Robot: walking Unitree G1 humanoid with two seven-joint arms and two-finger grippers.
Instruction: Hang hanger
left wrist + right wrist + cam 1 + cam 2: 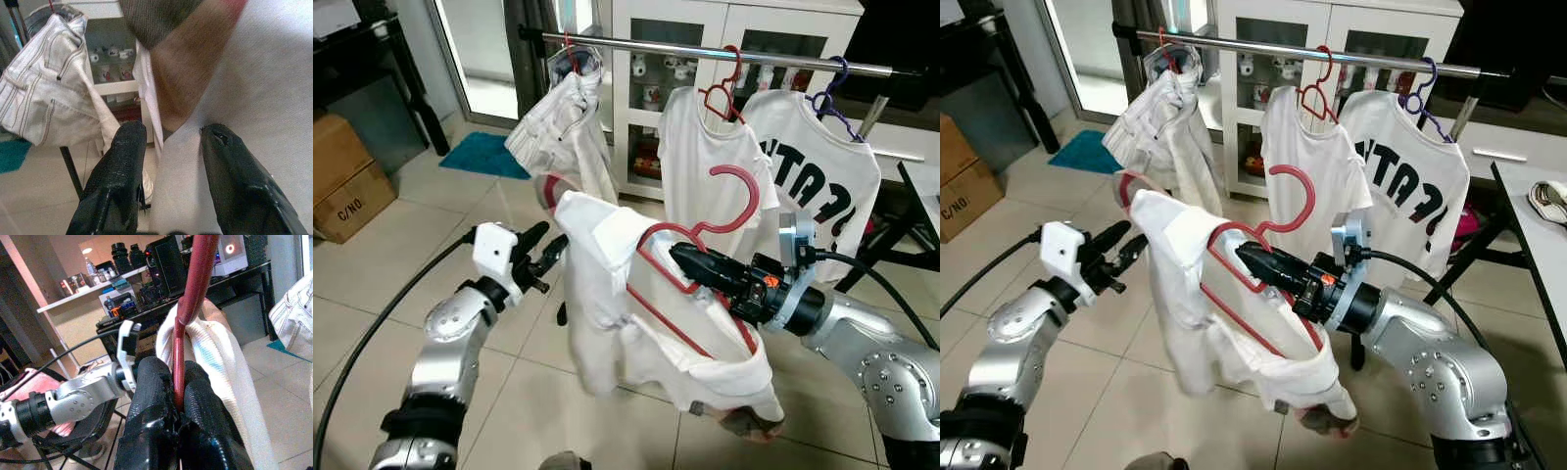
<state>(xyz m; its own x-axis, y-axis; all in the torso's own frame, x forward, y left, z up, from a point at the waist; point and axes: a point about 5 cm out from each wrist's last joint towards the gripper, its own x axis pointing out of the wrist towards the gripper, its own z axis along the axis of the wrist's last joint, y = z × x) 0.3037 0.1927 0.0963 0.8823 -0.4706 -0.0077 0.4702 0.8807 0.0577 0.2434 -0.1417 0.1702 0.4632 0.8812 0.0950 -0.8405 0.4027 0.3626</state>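
My right gripper (683, 258) is shut on a red plastic hanger (734, 217) that carries a white shirt (607, 294). In the right wrist view the red hanger rod (188, 323) runs up from between the closed fingers (156, 396). The hanger's hook (1298, 186) sits below and in front of the steel clothes rail (705, 51). My left gripper (546, 253) stands open just left of the shirt's collar, fingers apart with white cloth (254, 88) ahead of them.
The rail holds white trousers (563, 122) on a red hanger, a white T-shirt (705, 157) on a red hanger and a lettered T-shirt (822, 176) on a purple one. A white cabinet (744, 29) stands behind. Cardboard boxes (342, 186) sit at the left, a teal mat (484, 155) on the tiled floor.
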